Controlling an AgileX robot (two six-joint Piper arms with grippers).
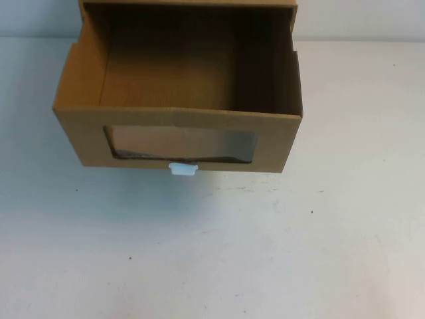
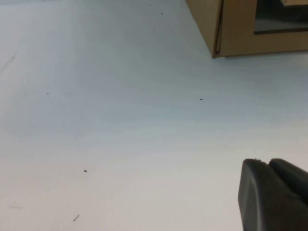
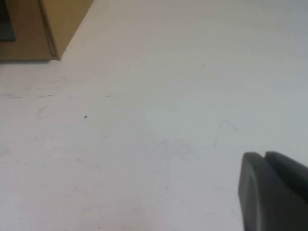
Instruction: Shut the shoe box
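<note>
The shoe box (image 1: 179, 136) is a brown cardboard drawer pulled out toward me at the far middle of the table, open on top and empty inside. Its front panel has a clear window (image 1: 180, 143) and a small white pull tab (image 1: 182, 169) below it. A corner of the box shows in the left wrist view (image 2: 240, 29) and in the right wrist view (image 3: 43, 29). My left gripper (image 2: 267, 163) and my right gripper (image 3: 263, 156) each hover over bare table well short of the box, fingers pressed together and empty. Neither gripper shows in the high view.
The white table (image 1: 212, 252) stretches in front of the box and to both sides, with small dark specks and faint scuffs. The box's outer sleeve (image 1: 192, 3) sits at the back edge of the high view.
</note>
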